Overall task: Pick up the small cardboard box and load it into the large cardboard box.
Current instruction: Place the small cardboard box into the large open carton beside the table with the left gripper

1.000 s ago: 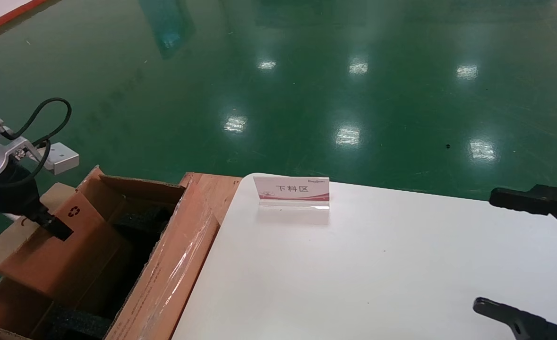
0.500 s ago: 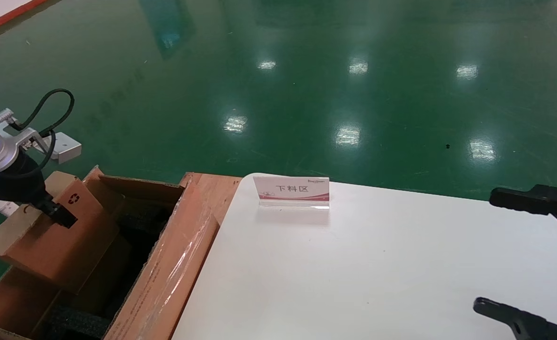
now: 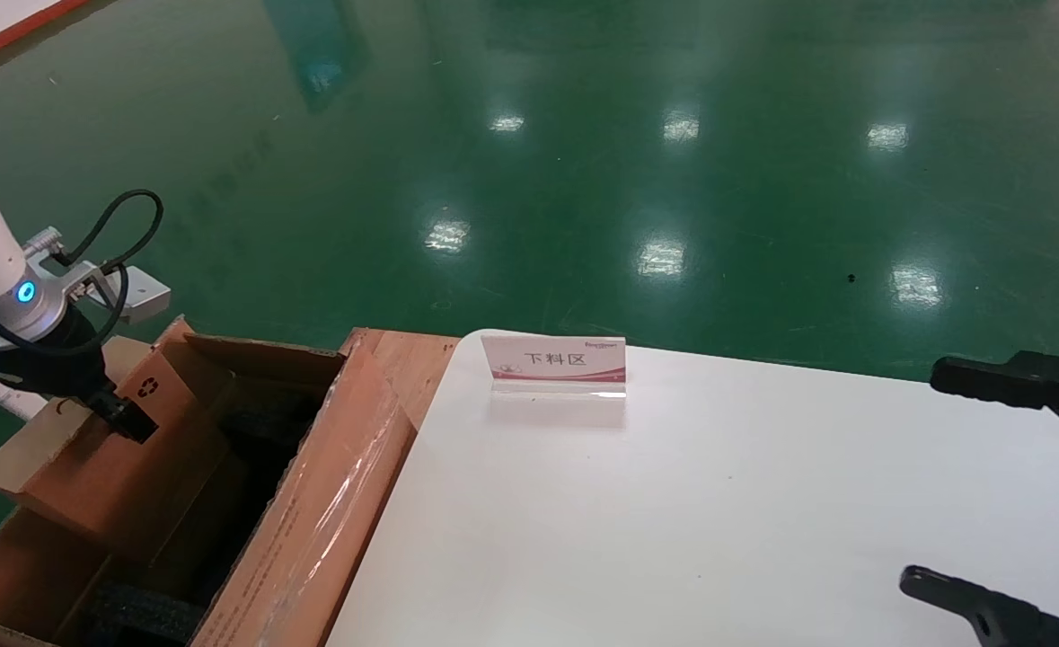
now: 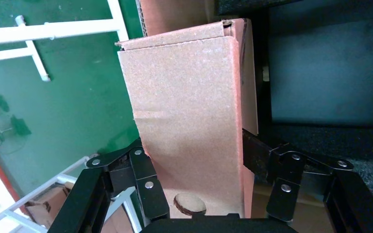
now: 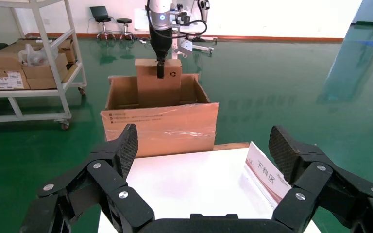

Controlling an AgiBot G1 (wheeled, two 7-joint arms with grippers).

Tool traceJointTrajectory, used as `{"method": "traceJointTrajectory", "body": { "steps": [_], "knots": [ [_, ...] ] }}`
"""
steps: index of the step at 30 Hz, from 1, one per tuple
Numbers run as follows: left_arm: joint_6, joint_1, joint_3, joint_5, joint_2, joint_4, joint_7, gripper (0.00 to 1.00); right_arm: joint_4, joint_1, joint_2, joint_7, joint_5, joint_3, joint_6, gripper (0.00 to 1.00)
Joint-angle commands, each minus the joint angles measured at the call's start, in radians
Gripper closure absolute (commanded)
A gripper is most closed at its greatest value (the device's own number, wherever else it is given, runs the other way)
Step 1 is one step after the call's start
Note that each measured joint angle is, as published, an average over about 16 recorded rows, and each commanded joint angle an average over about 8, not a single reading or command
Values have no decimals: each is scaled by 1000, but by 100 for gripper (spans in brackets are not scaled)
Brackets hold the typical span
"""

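Observation:
My left gripper (image 3: 123, 418) is shut on the small cardboard box (image 3: 107, 476), a flat brown carton with a black recycling symbol near its top corner. It holds the carton upright at the left side of the large cardboard box (image 3: 313, 503). In the left wrist view the fingers (image 4: 143, 167) clamp the carton (image 4: 189, 107) on both faces, with black foam (image 4: 325, 77) beside it. In the right wrist view the carton (image 5: 150, 90) stands up out of the large box (image 5: 160, 128), its lower part below the rim. My right gripper (image 5: 204, 145) is open and empty over the table.
A white-and-pink sign stand (image 3: 554, 364) stands at the far edge of the white table (image 3: 673, 521), next to the large box. The right gripper (image 3: 951, 485) hovers at the table's right side. A shelf trolley with cartons (image 5: 29, 63) stands beyond the large box.
My left gripper has lowered the small box a little and carried it to the right, toward the large box's opening. The right arm has not moved.

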Motion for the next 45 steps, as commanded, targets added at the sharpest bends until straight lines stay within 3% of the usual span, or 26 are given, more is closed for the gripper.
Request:
{"method": "traceJointTrajectory", "body": {
  "steps": [1,26,27,34,35,45],
  "knots": [
    [-6,10,3,4,3,2,-9,100,0,0,0,0,0,0,0,0],
    [-30,150,8,-20,32,92,-40,99,0,0,1,-1,1,-1,1,0],
    [-30,153,8,-22,32,97,-37,94,0,0,1,-1,1,-1,1,0],
    [-30,169,3,-33,34,119,-23,9,0,0,1,-1,1,-1,1,0],
    [-31,170,2,-34,34,120,-22,1,0,0,1,-1,1,-1,1,0],
    [-28,167,3,-35,34,116,-25,0,0,0,1,-1,1,-2,1,0]
  ]
}}
